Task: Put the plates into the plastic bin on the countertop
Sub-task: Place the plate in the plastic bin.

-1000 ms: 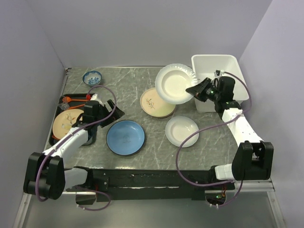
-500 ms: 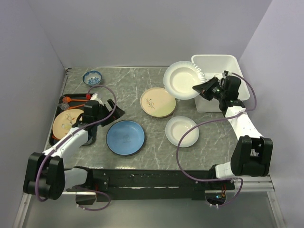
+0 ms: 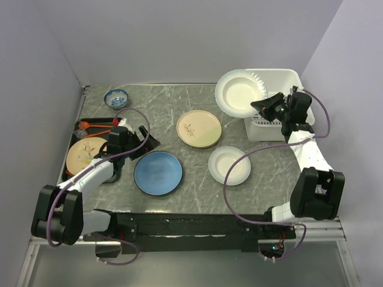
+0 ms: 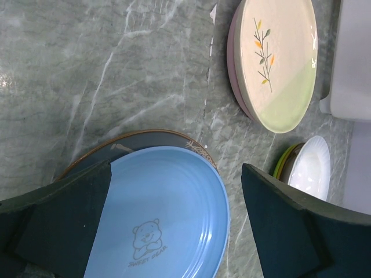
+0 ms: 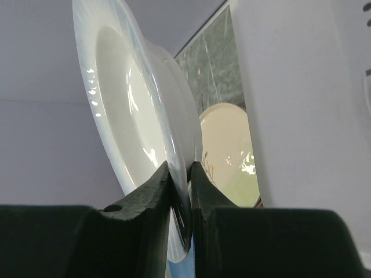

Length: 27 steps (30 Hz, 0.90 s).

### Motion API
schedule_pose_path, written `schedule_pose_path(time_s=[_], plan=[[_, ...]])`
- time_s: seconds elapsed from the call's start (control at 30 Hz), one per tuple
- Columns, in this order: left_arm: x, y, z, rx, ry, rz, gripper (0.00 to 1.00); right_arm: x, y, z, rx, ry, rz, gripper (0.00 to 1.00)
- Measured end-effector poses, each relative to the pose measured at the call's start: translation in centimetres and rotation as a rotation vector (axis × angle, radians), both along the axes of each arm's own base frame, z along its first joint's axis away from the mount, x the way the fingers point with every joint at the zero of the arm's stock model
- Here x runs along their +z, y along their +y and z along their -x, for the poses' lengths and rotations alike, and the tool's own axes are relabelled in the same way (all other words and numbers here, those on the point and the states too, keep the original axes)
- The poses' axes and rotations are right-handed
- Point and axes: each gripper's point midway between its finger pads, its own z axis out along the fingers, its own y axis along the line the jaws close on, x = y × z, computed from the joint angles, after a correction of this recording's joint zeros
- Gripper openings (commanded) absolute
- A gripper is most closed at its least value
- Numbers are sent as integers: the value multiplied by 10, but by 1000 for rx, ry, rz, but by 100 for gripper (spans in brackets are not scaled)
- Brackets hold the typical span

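Observation:
My right gripper (image 3: 264, 107) is shut on the rim of a large white plate (image 3: 239, 92), which hangs tilted on edge over the left end of the white plastic bin (image 3: 291, 74). In the right wrist view the jaws of the right gripper (image 5: 180, 174) pinch that white plate (image 5: 124, 98) beside the bin's wall (image 5: 301, 104). My left gripper (image 3: 145, 140) is open above the far rim of a blue plate (image 3: 158, 173) on the countertop (image 3: 155, 110). A cream sprig plate (image 3: 198, 128) and a small white plate (image 3: 229, 165) lie between the arms.
A small patterned bowl (image 3: 116, 97) sits at the back left. A black tray (image 3: 79, 127) at the left holds a tan sprig plate (image 3: 84, 154). In the left wrist view the blue plate (image 4: 168, 214) rests on a brown-rimmed one. Walls enclose three sides.
My right gripper has carried the white plate right and back, from above the cream plate to over the bin's left end. The left arm has barely moved.

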Motion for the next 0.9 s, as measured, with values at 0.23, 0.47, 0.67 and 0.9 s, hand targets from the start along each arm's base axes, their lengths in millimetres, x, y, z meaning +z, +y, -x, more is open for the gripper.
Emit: schedule_pose_path(time_s=[0.23, 0.47, 0.67, 0.9], plan=[[4, 2, 3, 8, -12, -3, 99, -3, -18, -19, -48, 1, -35, 0], [5, 5, 2, 21, -19, -11, 99, -16, -34, -29, -95, 32, -80, 0], [1, 5, 2, 18, -6, -15, 99, -15, -37, -32, -111, 28, -83, 0], [-10, 3, 1, 0, 23, -32, 99, -13, -43, -34, -137, 24, -95, 0]])
